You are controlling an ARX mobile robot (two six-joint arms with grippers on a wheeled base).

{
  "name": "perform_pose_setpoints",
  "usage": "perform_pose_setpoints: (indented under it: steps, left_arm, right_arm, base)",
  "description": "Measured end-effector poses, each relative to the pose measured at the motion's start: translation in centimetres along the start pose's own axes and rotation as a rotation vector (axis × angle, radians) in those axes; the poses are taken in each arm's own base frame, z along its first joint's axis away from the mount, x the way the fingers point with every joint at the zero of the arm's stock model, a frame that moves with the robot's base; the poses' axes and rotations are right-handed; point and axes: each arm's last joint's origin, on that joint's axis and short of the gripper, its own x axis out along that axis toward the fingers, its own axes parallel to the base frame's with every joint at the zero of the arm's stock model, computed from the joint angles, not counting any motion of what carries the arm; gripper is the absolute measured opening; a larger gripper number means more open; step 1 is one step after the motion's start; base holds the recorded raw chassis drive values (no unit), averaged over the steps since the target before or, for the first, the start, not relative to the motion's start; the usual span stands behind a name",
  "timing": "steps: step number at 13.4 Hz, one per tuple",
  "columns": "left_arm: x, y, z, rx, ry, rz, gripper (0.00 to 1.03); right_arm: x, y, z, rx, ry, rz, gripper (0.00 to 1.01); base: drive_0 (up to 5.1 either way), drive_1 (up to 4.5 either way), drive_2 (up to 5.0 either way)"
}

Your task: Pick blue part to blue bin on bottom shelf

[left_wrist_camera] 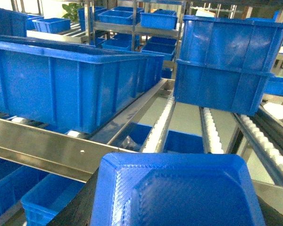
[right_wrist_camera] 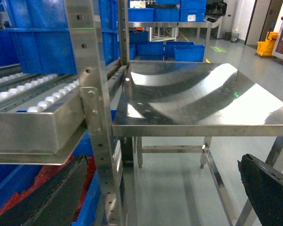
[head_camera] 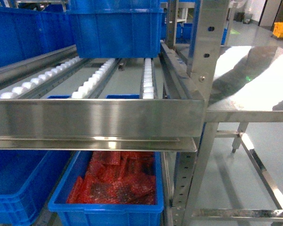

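Observation:
The blue part (left_wrist_camera: 179, 186), a blue block with bevelled edges, fills the bottom of the left wrist view. My left gripper (left_wrist_camera: 177, 214) is shut on it, with one dark finger (left_wrist_camera: 80, 207) showing at its left side. It hangs in front of the roller tier's broad steel front bar (left_wrist_camera: 47, 150). Below that bar, a blue bin (head_camera: 16, 186) sits on the lower level, left of the bin holding red mesh bags (head_camera: 113, 186). The bottom shelf's own rails are partly hidden. My right gripper (right_wrist_camera: 155, 197) is open over bare floor beside the rack. Neither gripper appears in the head view.
Large blue crates (left_wrist_camera: 75, 84) and a stacked pair (left_wrist_camera: 226, 70) stand on the roller tier (head_camera: 148, 77). A vertical steel post (right_wrist_camera: 96, 117) rises close to my right gripper. A shiny steel side table (right_wrist_camera: 193, 99) stands to the right, with open floor under it.

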Motion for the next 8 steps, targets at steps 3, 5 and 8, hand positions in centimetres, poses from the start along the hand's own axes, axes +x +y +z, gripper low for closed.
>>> perform_pose_setpoints:
  steps: [3, 5, 8]
  left_arm:
    - [0.00, 0.00, -0.02, 0.001, 0.002, 0.000, 0.43]
    - [0.00, 0.00, -0.01, 0.001, 0.001, 0.000, 0.43]
    - [-0.01, 0.01, -0.01, 0.001, 0.001, 0.000, 0.43]
  right_arm:
    - [0.00, 0.00, 0.02, 0.000, -0.002, 0.000, 0.98]
    - [0.00, 0.00, 0.02, 0.000, -0.002, 0.000, 0.98]
    - [0.00, 0.00, 0.02, 0.000, -0.002, 0.000, 0.98]
  base:
    - [-4.8, 1.10, 3.6]
    - [-4.8, 1.10, 3.6]
    - [-4.8, 1.10, 3.6]
